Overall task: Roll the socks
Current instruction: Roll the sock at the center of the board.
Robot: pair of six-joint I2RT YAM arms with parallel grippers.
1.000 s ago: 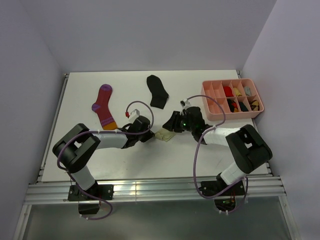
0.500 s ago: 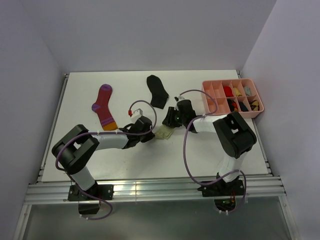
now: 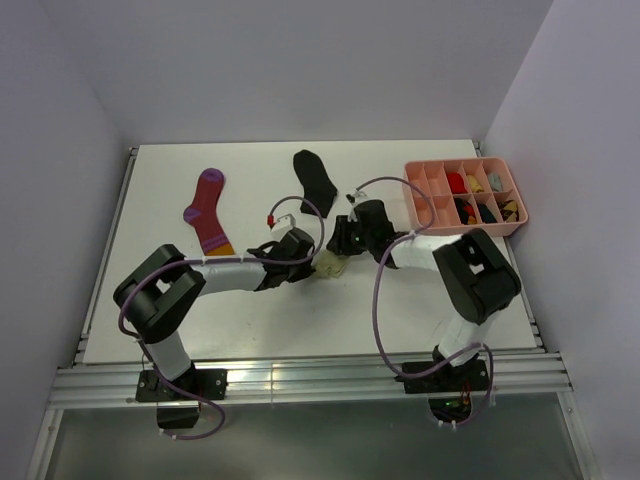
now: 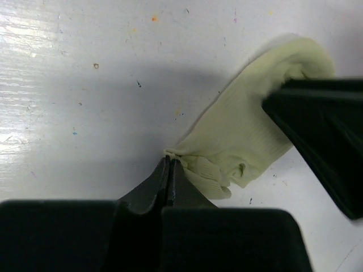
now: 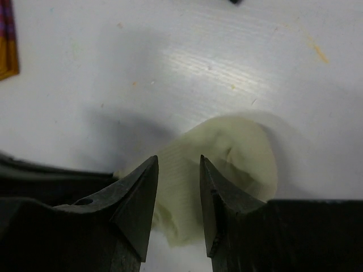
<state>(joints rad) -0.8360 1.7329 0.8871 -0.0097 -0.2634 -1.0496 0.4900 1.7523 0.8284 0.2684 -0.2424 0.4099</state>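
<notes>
While the cream sock (image 3: 330, 266) lies bunched near the middle of the worktop (image 3: 250, 320), I have it from two sides. My left claw (image 4: 169, 161) comes in from its 9 o'clock and is pinched tight on the sock's crumpled near edge, fingers pressed together with the fabric caught at the tips. My right claw (image 5: 178, 161) stands at the sock's 1 o'clock, its fingers parted by a narrow gap with the cream fabric showing between them; whether the tips touch the cloth I cannot tell.

A second ago that right claw was already beside the sock; since then it has shifted a little and come down slightly, and my right arm's elbow has folded closer to the centre. My left claw has crept a little toward 3 o'clock too, and the sock looks more gathered than it did.

Farther out, the black sock (image 3: 316, 183) lies flat at 12 o'clock from the cream one and the magenta sock (image 3: 210, 212) at 10 o'clock, both where they were. The pink tray (image 3: 465, 228) at 2 o'clock has not shifted either.
</notes>
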